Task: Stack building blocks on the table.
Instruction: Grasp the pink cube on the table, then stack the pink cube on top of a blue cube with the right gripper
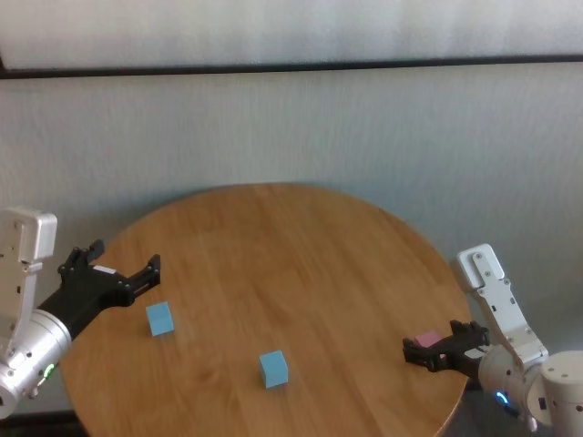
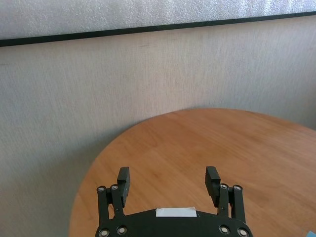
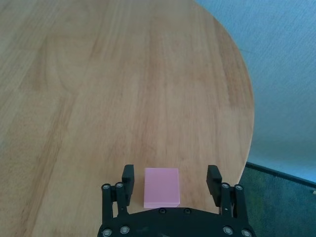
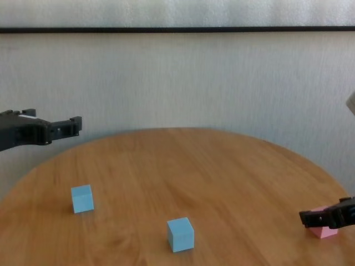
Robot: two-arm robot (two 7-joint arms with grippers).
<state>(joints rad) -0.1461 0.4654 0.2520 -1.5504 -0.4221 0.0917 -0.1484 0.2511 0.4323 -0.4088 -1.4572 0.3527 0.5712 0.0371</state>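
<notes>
Two light blue cubes sit apart on the round wooden table (image 1: 273,246): one at the left (image 1: 160,319) (image 4: 82,199), one near the front middle (image 1: 273,369) (image 4: 180,234). The pink cube (image 1: 426,340) (image 3: 161,187) (image 4: 323,229) rests on the table near its right edge. My right gripper (image 1: 420,355) (image 3: 171,179) is open and low at the table, its fingers on either side of the pink cube with gaps showing. My left gripper (image 1: 127,259) (image 2: 168,180) is open and empty, held above the table's left edge, up and behind the left blue cube.
A pale wall with a dark horizontal strip (image 1: 291,66) stands behind the table. Dark floor (image 3: 281,197) shows past the table's right edge. The wide middle and far part of the tabletop (image 4: 194,166) holds nothing.
</notes>
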